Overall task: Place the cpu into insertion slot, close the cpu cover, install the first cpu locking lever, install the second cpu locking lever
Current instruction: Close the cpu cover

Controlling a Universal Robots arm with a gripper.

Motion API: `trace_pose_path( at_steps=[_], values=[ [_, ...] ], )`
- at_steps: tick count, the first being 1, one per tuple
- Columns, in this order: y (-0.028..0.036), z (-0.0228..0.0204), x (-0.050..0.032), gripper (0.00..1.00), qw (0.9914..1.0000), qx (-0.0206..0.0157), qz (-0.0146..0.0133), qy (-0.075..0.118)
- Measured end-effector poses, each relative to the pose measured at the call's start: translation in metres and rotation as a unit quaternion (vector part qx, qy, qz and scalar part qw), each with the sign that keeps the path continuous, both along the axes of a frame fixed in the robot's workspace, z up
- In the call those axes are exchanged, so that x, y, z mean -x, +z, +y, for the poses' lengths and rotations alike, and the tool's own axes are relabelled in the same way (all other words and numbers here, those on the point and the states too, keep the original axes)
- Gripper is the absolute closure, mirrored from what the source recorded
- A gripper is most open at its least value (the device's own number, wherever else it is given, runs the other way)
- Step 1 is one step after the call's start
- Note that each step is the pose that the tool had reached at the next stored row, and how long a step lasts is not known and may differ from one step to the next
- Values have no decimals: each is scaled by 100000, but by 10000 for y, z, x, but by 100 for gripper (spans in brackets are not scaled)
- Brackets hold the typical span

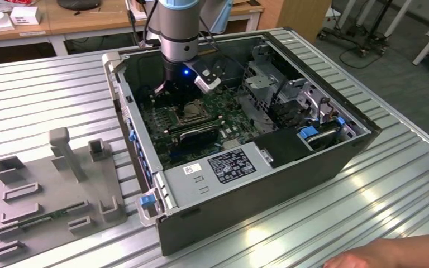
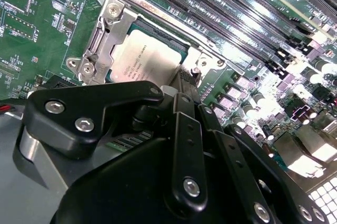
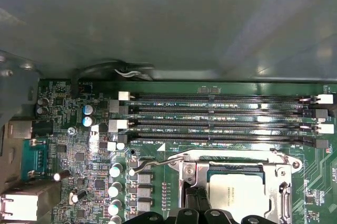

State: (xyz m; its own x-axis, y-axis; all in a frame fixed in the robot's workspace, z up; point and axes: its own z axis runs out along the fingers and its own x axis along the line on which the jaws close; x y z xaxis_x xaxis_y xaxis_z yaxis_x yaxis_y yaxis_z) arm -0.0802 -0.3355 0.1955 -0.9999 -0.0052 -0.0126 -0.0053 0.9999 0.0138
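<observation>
Nearest to us, the gripper (image 2: 189, 89) has its fingers (image 3: 190, 198) drawn together with nothing between them, the tips poised just beside a corner of the cover (image 2: 105, 42). The cpu (image 2: 150, 50) already sits in the slot (image 1: 192, 112), its pale face showing through the cover's cut-out. The cover looks laid flat over it, so we judge the levers to be the step in hand. One lever (image 3: 152, 164) runs along the slot's side next to the memory slots (image 3: 221, 113), its curled handle standing out past the corner; whether it is hooked we cannot tell. To do this well we would push on the wire handle alone, never on the cover or chip. We would keep the push steady, swing the handle sideways under its hook, and stay off the capacitors (image 3: 116, 170) close by. In the exterior view the slot lies at about twelve o'clock from the power supply (image 1: 203, 187). Farther out, a grey fixture (image 1: 51, 190) sits at eight o'clock of the case (image 1: 274, 184), and a hand (image 1: 393, 254) toward five o'clock.
</observation>
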Motion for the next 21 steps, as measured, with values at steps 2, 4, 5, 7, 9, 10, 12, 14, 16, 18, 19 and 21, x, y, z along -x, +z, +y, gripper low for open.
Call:
trace_pose_path(
  at_steps=[2, 4, 5, 7, 9, 10, 12, 14, 16, 18, 19, 21],
  values=[
    [2, 0, 0, 89, 100000, 1, -1, 0],
    [10, 2, -1, 89, 100000, -36, -30, -6],
    [17, 2, -2, 89, 100000, -69, -52, -3],
    [34, 5, -4, 89, 100000, -125, -90, -1],
    [60, 2, -1, 89, 100000, -31, -21, -4],
    [70, 2, -2, 89, 100000, -46, -34, -1],
    [98, 2, -1, 89, 100000, -30, -25, 0],
    [129, 2, -1, 89, 100000, -28, -22, -2],
    [164, 2, -1, 89, 100000, -28, -23, -2],
    [208, 2, -1, 89, 100000, -29, -22, 1],
    [231, 2, -1, 89, 100000, -33, -26, -1],
    [276, 2, -1, 89, 100000, -25, -21, -3]
  ],
)
